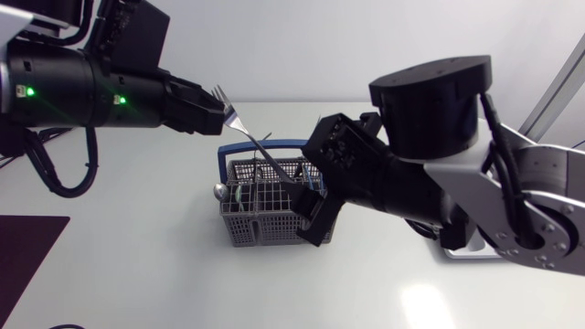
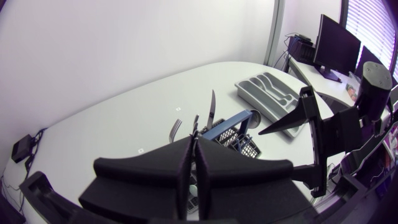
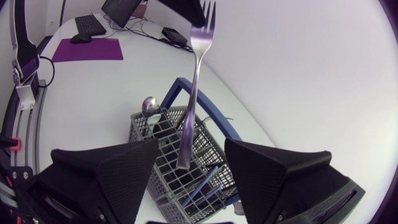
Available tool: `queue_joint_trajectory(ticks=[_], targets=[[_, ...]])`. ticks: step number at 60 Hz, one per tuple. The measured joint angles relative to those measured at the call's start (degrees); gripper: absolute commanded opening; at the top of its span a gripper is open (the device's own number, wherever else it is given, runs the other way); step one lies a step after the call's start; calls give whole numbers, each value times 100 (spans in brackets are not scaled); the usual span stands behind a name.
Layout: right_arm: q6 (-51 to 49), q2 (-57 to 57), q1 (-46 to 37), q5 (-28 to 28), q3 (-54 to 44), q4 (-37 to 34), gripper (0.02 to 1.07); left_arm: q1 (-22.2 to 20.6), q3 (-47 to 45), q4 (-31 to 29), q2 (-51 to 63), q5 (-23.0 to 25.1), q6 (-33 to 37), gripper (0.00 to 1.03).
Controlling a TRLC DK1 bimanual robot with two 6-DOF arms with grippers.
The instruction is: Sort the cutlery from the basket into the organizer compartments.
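Two wedge fingers, right gripper (image 3: 193, 149): spread wide and clasping nothing. They flank the fork's handle end and no contact shows, so this arm carries none of its weight.
Fork (image 3: 194, 81): hangs slanted above the basket. In the head view the tines point up toward eleven o'clock and the handle down toward five o'clock. It is clear of the mesh cells, probably so it can travel without snagging.
Cutlery basket (image 1: 245, 228): grey mesh, mid-table, right under the fork. Its blue carry handle (image 1: 233, 144) stands upright at the twelve o'clock side.
Other cutlery: a spoon (image 3: 149, 106) stands bowl-up at the basket's nine o'clock corner and a knife (image 2: 212, 106) stands blade-up. Most of the sorting looks undone.
Left gripper (image 1: 216, 113): at the basket's eleven o'clock, with its fingers pressed together on the edge of the fork's head, at the tines. This is the only grip on the fork. Pinching so high leaves the long handle free, which would suit a pass to the waiting right gripper, though I cannot tell which way the pass goes.
Organizer (image 2: 270, 93): a grey compartment tray around four o'clock of the basket and well apart from it. In the head view the right arm mostly hides it. The slots that show hold no cutlery.
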Motion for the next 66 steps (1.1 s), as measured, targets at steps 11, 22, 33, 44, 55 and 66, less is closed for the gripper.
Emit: queue_joint_trajectory(ticks=[11,22,33,44,55,66], targets=[[63,444,66,-2,402,79,72,313,-291,330,-4,529,-133,3],[83,859,70,-2,734,127,64,398,-306,409,-2,730,-153,3],[107,1123,70,-2,1062,151,55,411,-306,422,24,750,-153,3],[107,1209,107,-2,1178,164,38,417,-306,437,83,813,-151,3],[107,1252,109,-2,1246,162,24,422,-306,459,90,833,-153,3],[107,1270,149,-4,1279,136,18,422,-306,457,90,841,-175,3]])
